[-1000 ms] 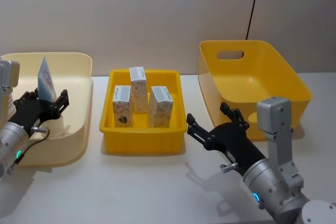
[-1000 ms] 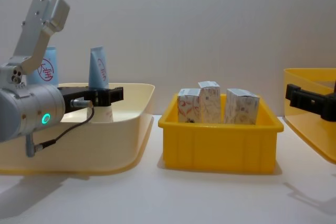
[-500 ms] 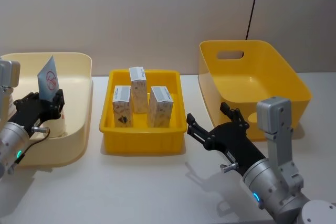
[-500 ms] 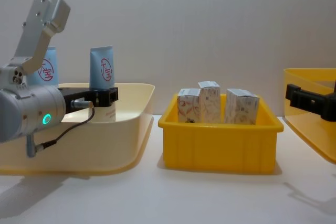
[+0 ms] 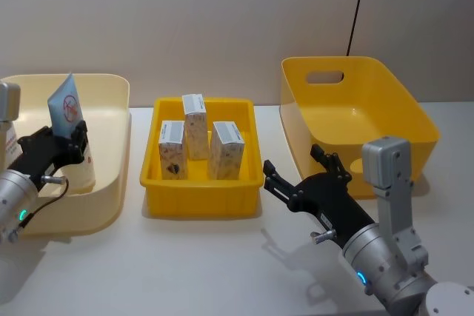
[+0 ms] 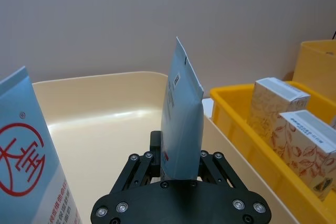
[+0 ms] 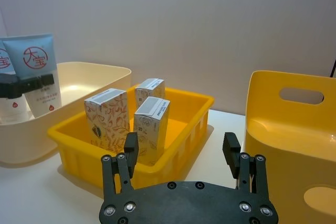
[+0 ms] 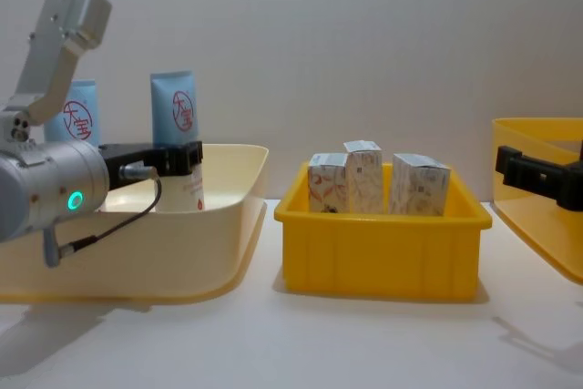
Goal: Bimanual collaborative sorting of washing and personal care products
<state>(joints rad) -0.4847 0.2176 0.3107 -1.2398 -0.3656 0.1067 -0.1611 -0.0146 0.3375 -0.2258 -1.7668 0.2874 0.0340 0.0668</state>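
Observation:
My left gripper (image 5: 76, 140) is shut on a pale-blue squeeze tube (image 5: 67, 107) with a red round logo, held upright inside the cream bin (image 5: 118, 112). In the left wrist view the held tube (image 6: 181, 119) stands between the fingers, and a second tube (image 6: 26, 166) stands beside it. From the chest, the held tube (image 8: 175, 114) and the second tube (image 8: 77, 117) stand side by side. Three white cartons (image 5: 198, 125) stand upright in the small yellow tray (image 5: 200, 201). My right gripper (image 5: 292, 162) hovers open and empty, low over the table just right of that tray.
A large yellow bin (image 5: 370, 109) with a handle slot stands at the right, behind my right gripper (image 7: 181, 150). The cream bin's wall (image 8: 182, 252) and the yellow tray's wall (image 8: 378, 257) leave a narrow gap between them. Bare white table lies in front.
The left gripper has shifted slightly left and back in the cream bin, and the held tube has turned from edge-on to showing its logo. The right arm has not moved.

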